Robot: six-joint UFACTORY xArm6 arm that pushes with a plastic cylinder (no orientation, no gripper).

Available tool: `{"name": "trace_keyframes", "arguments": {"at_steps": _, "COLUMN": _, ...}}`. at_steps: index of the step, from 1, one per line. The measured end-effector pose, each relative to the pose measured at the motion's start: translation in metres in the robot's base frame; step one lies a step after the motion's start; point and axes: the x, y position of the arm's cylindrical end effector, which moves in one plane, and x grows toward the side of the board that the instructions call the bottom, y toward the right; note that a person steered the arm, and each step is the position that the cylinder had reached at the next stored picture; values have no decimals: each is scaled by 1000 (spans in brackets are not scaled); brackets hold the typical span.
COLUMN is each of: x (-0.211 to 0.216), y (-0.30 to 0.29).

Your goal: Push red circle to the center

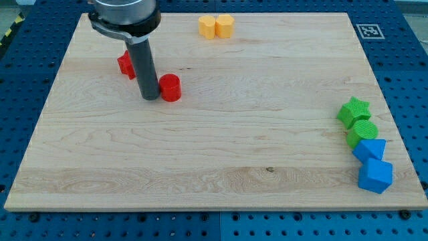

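The red circle block [171, 88] stands on the wooden board [214, 147] in the upper left part of the view. My tip [150, 98] is down on the board right at the red circle's left side, touching it or nearly so. A second red block [124, 64], its shape partly hidden behind the rod, sits just up and left of the tip.
Two yellow blocks [216, 27] sit side by side at the view's top. At the right edge a green star [354, 111], a green circle [362, 133] and two blue blocks [370, 148] [375, 176] form a tight column. A marker tag [368, 30] is at the board's top right corner.
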Motion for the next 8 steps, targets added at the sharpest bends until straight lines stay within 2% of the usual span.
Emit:
{"name": "trace_keyframes", "arguments": {"at_steps": 2, "x": 0, "y": 22}}
{"name": "trace_keyframes", "arguments": {"at_steps": 8, "x": 0, "y": 30}}
